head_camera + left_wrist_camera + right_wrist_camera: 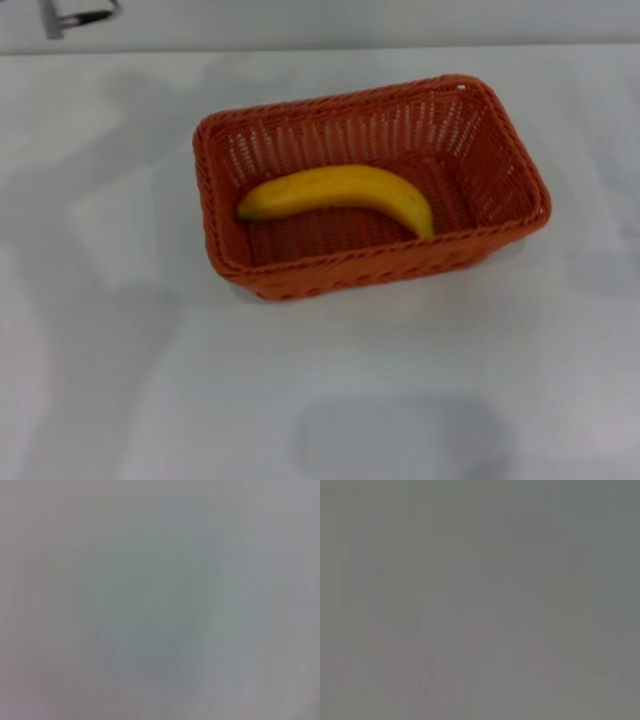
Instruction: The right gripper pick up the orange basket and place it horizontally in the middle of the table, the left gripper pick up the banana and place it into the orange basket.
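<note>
The orange basket [372, 268] lies lengthwise across the middle of the white table [120, 380], its long side facing me and turned slightly. Inside it the yellow banana [340, 192] rests on the basket floor, curved, with one end near the left wall and the other toward the front right. Nothing touches the basket or the banana. Neither gripper shows in the head view. Both wrist views show only a plain blurred grey surface.
Past the table's far edge, in the far left corner, sits a small slim black and grey piece [78, 15]; what it belongs to is unclear. Bare tabletop surrounds the basket on all sides.
</note>
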{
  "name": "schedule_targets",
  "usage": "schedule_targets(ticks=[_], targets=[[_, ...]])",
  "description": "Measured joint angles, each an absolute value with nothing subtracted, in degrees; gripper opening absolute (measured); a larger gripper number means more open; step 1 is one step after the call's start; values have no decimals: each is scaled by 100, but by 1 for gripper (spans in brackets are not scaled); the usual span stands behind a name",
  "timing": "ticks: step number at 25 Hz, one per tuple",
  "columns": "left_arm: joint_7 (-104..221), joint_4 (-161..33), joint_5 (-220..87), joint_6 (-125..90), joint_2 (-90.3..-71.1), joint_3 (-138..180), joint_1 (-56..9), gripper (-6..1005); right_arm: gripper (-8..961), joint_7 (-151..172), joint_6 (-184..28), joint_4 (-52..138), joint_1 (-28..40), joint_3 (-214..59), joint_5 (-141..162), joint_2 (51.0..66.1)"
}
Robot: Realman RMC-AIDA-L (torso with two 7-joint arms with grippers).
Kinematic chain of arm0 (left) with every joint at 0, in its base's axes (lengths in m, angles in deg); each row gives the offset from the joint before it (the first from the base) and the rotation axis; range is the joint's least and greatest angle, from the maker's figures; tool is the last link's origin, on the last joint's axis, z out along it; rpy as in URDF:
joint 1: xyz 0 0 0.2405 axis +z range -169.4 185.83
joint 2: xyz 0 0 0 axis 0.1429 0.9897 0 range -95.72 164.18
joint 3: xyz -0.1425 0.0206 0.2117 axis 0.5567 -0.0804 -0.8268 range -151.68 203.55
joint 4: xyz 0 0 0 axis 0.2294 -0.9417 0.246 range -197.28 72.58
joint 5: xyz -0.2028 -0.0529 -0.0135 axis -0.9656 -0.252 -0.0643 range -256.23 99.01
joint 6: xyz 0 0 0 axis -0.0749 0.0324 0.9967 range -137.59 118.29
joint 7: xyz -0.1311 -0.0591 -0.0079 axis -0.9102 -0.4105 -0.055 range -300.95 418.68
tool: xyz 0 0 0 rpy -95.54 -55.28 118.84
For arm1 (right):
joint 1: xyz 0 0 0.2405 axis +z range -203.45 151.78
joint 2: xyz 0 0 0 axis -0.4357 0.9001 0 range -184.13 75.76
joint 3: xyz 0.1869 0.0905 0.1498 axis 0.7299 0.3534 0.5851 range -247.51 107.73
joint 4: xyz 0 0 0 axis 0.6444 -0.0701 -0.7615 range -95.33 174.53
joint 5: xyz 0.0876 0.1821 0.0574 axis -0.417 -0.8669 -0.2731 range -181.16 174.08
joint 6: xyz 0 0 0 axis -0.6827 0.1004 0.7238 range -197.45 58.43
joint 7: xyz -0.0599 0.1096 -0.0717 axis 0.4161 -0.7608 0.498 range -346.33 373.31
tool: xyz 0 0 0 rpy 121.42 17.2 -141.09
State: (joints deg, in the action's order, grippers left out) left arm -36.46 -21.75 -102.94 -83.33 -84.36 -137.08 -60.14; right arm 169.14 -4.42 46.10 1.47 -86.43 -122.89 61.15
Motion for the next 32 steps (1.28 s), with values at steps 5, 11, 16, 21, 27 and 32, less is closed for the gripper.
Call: schedule_targets(ticks=[5,11,16,21,27,32], targets=[[-2949,-3005,-13579,-8375,-8410,-13712,-4060,855,830,16914,-437,4594,151,-8667,-12270,6121],[-976,-4249,-16067,-8693,-8471,-13705,-2265,825,829,16934,-440,4585,151,-8668,-12271,6120],[1448,-5548,-17426,-8819,-8506,-13693,-1236,754,829,16973,-450,4587,120,-8667,-12277,6124],[4138,-6881,-18674,-9141,-8546,-13686,-623,739,830,17014,-446,4592,113,-8650,-12276,6134],[5136,-7342,-18560,-9202,-8540,-13697,-416,738,829,17468,-471,4575,137,-8678,-12264,6136],[4667,-7170,-17602,-9116,-8508,-13701,-497,742,830,17604,-488,4571,153,-8679,-12259,6145]])
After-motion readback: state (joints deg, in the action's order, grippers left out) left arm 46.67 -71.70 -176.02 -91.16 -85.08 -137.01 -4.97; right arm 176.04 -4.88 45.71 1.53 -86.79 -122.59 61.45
